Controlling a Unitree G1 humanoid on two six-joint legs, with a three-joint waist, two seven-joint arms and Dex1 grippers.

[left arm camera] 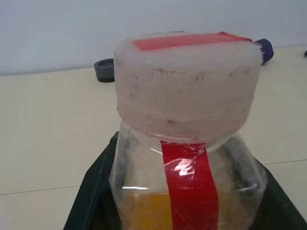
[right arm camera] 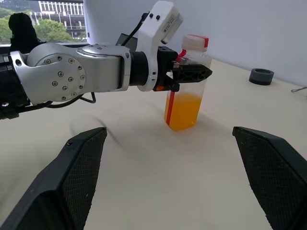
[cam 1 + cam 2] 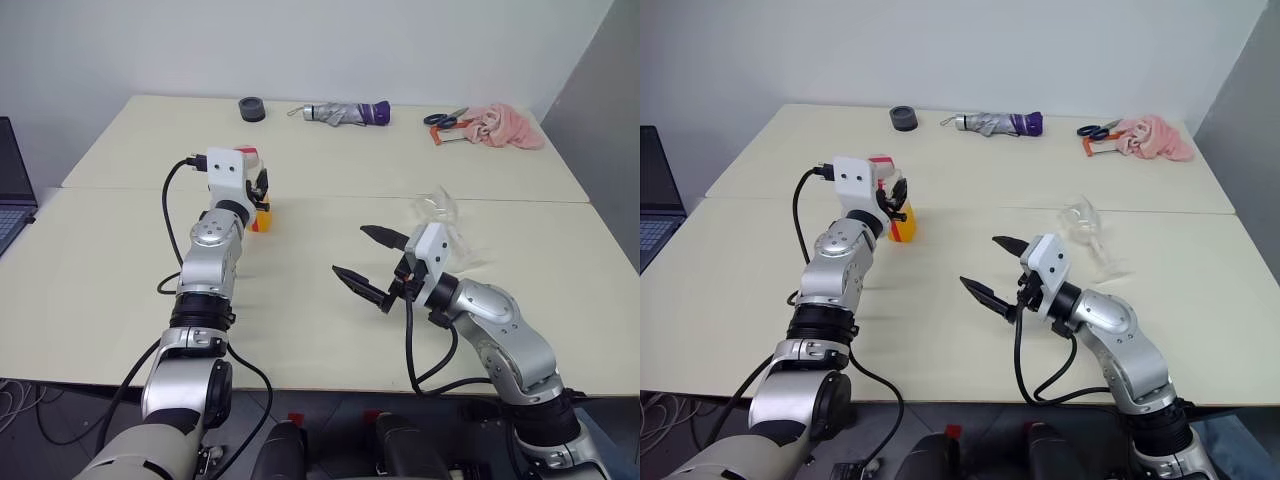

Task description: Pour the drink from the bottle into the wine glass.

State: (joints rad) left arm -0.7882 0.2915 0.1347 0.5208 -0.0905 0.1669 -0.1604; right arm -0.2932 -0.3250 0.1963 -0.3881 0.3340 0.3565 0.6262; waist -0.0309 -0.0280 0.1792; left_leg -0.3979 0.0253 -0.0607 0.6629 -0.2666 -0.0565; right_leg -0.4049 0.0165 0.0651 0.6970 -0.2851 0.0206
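Observation:
The bottle (image 2: 192, 60), clear plastic with a red label stripe and a red-and-white cap (image 1: 187, 76), stands on the table left of centre. The orange drink (image 2: 184, 111) fills its lower half. My left gripper (image 2: 192, 74) is shut on the bottle just below the cap, its dark fingers (image 1: 91, 196) on either side. The clear wine glass (image 3: 1080, 215) is right of centre, partly behind my right hand; I cannot tell if it stands upright. My right gripper (image 3: 350, 250) hovers open and holds nothing, between the glass and the bottle and pointing towards the bottle.
Along the table's far edge lie a black tape roll (image 3: 252, 109), a grey-purple folded umbrella (image 3: 345, 114), scissors (image 3: 445, 118) and a pink cloth (image 3: 505, 126). A laptop (image 3: 10, 190) sits off the left side. A seam (image 3: 420, 198) crosses the table.

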